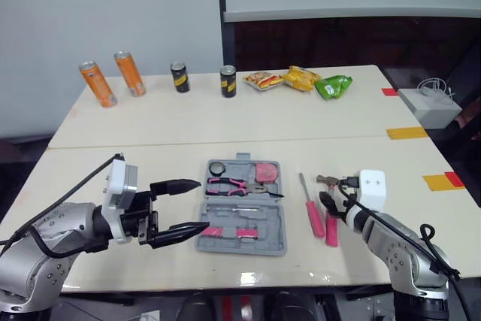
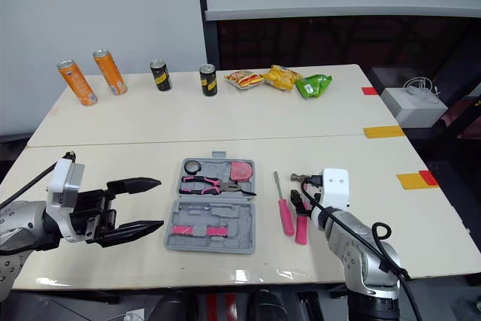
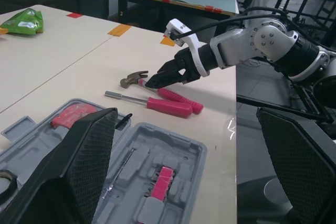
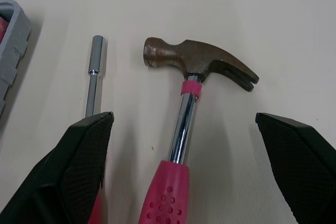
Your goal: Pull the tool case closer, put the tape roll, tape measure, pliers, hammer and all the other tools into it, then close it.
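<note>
Near right, the right gripper point(image 4: 182, 116) hangs spread wide astride the hammer point(image 4: 199, 64), which lies right of the open tool case point(image 1: 242, 249), a pink-handled driver point(image 1: 314, 219) just beside it. I'd close squarely on the pink grip, keeping the left finger clear of that driver. The left gripper point(image 1: 201, 204) sits agape at the case's left edge; pliers point(image 1: 229, 184) lie farther in
</note>
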`<action>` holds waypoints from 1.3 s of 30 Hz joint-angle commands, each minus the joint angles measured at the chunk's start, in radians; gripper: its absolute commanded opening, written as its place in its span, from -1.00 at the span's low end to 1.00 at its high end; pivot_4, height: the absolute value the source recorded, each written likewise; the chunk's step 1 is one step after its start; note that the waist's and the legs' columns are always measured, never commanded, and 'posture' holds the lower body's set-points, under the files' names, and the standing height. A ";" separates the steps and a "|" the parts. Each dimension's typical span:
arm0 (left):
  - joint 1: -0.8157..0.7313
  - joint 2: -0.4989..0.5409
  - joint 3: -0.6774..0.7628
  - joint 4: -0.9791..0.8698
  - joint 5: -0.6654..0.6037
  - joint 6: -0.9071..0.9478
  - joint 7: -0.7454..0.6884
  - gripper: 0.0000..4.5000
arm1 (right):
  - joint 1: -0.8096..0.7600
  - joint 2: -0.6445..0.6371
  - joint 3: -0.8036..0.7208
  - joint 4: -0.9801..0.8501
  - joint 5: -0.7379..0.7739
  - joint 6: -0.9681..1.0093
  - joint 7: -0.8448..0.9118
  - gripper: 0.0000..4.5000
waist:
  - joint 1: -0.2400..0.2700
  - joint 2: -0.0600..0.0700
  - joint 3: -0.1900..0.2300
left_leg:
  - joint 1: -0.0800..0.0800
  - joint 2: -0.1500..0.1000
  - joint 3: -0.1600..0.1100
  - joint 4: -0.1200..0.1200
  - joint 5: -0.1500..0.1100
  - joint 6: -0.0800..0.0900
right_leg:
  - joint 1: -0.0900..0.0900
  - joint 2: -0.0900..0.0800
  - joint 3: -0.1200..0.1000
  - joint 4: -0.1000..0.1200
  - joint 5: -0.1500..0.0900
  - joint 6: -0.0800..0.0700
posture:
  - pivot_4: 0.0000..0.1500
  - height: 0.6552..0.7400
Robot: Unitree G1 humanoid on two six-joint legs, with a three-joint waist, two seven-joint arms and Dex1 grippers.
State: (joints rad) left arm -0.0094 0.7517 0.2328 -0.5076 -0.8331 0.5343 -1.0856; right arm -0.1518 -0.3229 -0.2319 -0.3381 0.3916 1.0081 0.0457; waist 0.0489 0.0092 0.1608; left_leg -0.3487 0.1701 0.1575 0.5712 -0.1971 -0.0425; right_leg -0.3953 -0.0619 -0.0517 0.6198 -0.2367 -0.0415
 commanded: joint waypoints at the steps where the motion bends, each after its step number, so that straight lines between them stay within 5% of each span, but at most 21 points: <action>1: 0.018 0.012 0.023 -0.023 -0.007 -0.028 -0.022 0.99 | -0.015 -0.027 0.000 0.007 -0.014 0.003 0.023 1.00 | 0.001 0.000 0.000 | 0.000 0.000 0.000 0.000 0.000 0.000 | 0.000 0.000 0.000 0.000 0.000 0.000 | 1.00 1.00; 39: 0.053 0.005 0.023 -0.024 0.005 -0.074 0.033 0.99 | -0.061 0.102 0.025 0.148 -0.140 -0.136 -0.029 1.00 | -0.001 0.000 0.000 | 0.001 0.000 0.002 0.000 0.000 0.000 | -0.001 0.000 0.002 0.002 0.000 0.000 | 1.00 1.00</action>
State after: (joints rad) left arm 0.0490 0.7509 0.2351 -0.5076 -0.8248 0.4737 -1.0547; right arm -0.1979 -0.2229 -0.2036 -0.1898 0.2574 0.8915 0.0168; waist 0.0483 0.0091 0.1607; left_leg -0.3474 0.1701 0.1595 0.5713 -0.1970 -0.0425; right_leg -0.3958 -0.0618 -0.0497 0.6215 -0.2367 -0.0415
